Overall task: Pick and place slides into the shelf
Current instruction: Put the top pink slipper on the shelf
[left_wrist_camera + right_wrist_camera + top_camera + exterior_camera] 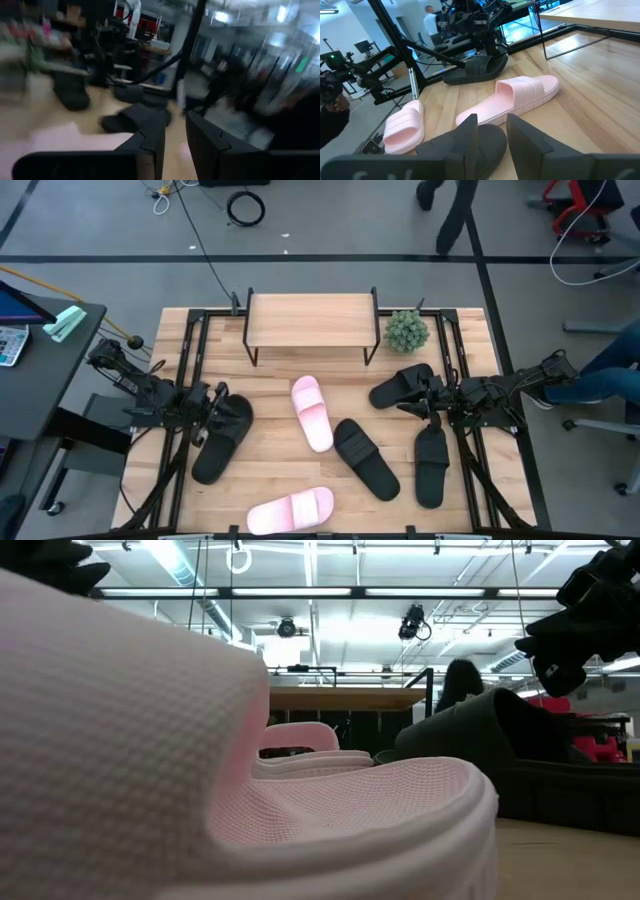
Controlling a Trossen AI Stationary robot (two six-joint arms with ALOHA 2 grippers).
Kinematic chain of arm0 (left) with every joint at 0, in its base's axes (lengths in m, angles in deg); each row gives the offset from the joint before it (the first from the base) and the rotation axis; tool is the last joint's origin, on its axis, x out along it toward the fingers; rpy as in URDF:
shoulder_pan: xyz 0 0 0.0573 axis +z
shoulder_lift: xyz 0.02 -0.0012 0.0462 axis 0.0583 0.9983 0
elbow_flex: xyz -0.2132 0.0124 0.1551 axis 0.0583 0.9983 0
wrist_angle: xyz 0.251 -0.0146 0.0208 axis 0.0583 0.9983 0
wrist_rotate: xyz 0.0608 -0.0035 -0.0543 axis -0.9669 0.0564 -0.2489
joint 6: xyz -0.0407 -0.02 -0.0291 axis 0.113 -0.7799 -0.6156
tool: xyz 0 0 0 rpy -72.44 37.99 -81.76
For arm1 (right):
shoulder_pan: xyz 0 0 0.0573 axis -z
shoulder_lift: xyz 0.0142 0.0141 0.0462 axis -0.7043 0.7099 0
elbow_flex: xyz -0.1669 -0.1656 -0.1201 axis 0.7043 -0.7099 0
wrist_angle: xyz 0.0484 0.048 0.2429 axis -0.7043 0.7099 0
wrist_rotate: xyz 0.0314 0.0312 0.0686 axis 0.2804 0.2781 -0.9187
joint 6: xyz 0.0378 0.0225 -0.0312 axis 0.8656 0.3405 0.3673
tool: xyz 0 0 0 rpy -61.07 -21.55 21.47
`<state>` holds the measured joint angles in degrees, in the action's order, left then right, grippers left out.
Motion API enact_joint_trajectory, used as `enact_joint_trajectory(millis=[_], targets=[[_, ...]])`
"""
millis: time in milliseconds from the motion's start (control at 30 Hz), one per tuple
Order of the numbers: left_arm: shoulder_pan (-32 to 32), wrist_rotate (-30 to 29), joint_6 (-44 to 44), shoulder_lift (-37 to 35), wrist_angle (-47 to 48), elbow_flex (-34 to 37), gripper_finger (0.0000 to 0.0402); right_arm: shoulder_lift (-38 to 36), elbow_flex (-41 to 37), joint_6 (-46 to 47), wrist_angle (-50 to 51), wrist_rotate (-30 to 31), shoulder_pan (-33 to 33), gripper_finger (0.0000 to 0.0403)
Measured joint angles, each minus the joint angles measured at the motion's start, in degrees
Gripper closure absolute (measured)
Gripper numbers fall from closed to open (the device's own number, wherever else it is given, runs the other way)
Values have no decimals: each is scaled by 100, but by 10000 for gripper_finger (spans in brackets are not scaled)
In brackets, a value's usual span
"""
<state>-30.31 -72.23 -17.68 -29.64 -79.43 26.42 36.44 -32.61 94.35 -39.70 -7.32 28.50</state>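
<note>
At the left of the tabletop [200, 510], the left claw [205, 418] is seen high over the strap end of a black slide [222, 438]. In the left wrist view its fingers [150, 142] stand slightly apart with nothing between them.

Toward the middle, 1 pink slide [312, 412] lies below the shelf [311, 320], and a second pink slide [290, 511] lies at the near edge. A black slide lying at a slant [364, 458] rests just beside the first pink one. The shelf's top board is bare; no slide has been placed yet.

At the right, the right claw [432, 413] hovers between the black slide nearest the plant [403, 387] and a black slide on the right [431, 465]. Its fingers [467, 135] are parted and empty.

The slides are judged to be light, soft foam, springy and not fragile. A grip across the wide strap, or pinching the sole's side edge, is likely to hold best.
</note>
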Motion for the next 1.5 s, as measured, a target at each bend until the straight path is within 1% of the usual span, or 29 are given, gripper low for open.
enact_joint_trajectory(millis=[33,100,200,267,367,467,567,800,933,1067,1200,1367,1500], targets=[[0,25,-238,0,10,2,316,2,0,0,2,2,0,293],[-30,213,-344,14,137,0,314,1,0,0,0,2,1,293],[-144,272,29,122,212,1,312,2,0,0,0,2,1,293],[-211,245,149,183,-22,0,314,0,0,-27,-27,24,2,293],[-344,238,124,203,-54,1,318,4,-15,-385,-326,236,2,293],[-491,238,191,236,-55,0,321,-1,-13,-790,-679,239,2,293],[-575,238,405,227,-80,1,321,3,-11,-935,-705,238,2,293],[-570,225,442,227,-188,0,312,7,-11,-546,-638,230,2,293],[-570,225,895,227,-270,2,311,7,-11,-432,-638,227,2,293],[-570,225,931,227,-537,0,315,7,-11,-68,-638,219,2,293],[-570,225,755,227,-976,1,319,7,-10,272,-639,216,2,293],[-573,225,197,227,-1296,2,315,7,-7,263,-638,213,2,293],[-568,225,-79,227,-1335,2,311,7,-7,-181,-639,164,2,293]])
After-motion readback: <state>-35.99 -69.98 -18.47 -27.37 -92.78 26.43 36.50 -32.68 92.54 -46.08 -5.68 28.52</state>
